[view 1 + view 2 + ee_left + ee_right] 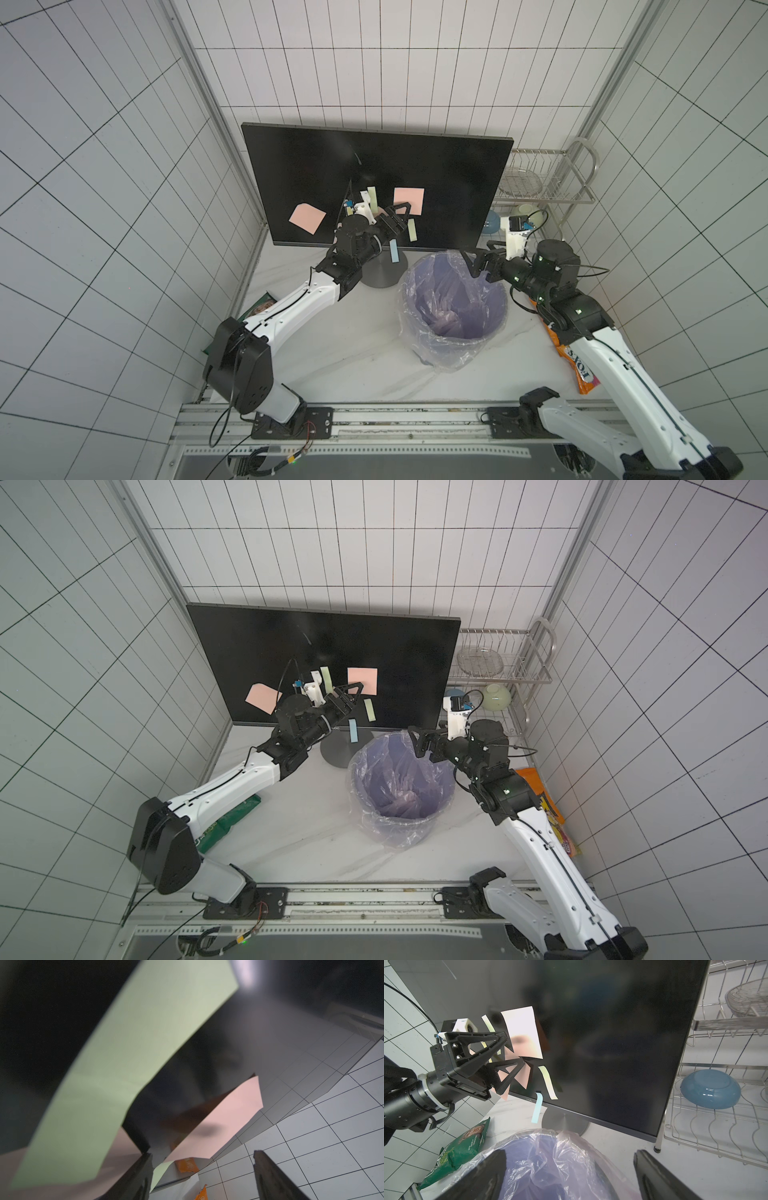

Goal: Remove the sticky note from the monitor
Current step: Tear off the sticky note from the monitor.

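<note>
Left gripper (515, 1049) jaws apart, fairly wide, tips at edge of pink note (523, 1030) stuck on monitor (612, 1043) at table back; contact we cannot tell. Right gripper (473, 265) wide, empty, over bin (490, 303) rim. We see second pink note (307, 217), green strips (412, 230), blue strip (395, 252) nearby on screen.

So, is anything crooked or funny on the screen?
Yes. On the monitor, the left pink note sits tilted, while the right pink note sits straight. A blue strip dangles past the monitor's bottom edge instead of lying on the screen.
</note>
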Available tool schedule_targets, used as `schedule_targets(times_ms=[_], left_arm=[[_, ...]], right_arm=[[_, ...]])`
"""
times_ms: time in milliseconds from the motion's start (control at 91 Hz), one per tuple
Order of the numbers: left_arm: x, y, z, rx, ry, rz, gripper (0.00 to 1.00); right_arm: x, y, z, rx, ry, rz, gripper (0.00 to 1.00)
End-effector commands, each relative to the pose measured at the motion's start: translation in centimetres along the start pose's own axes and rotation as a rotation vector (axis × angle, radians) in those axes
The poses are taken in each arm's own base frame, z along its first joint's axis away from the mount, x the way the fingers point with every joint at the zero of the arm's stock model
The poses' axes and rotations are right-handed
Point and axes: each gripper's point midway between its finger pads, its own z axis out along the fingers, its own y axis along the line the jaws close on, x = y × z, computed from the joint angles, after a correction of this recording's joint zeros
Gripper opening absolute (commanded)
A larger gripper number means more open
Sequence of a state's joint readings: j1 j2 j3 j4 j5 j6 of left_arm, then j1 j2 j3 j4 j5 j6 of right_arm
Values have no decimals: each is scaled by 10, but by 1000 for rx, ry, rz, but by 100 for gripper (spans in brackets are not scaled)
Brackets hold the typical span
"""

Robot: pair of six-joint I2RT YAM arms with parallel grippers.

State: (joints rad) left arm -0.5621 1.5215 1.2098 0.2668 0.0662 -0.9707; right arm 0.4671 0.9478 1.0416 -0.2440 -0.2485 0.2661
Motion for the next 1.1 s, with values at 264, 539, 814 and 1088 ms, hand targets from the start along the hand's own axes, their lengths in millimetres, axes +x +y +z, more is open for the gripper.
schedule_targets(times_ms=[264,539,814,1088], left_arm=[[-23,-25,5,73,-72,10,68],[-24,-29,2,85,-64,-2,58],[-19,-22,6,78,-47,-23,19],[-13,-24,3,90,-20,-35,0]], right_arm=[[-11,6,-5,-9,-45,-19,99],[-11,6,-6,-12,-51,-16,99],[-12,6,-8,-7,-58,-16,99],[-13,12,-9,-42,-57,-17,99]])
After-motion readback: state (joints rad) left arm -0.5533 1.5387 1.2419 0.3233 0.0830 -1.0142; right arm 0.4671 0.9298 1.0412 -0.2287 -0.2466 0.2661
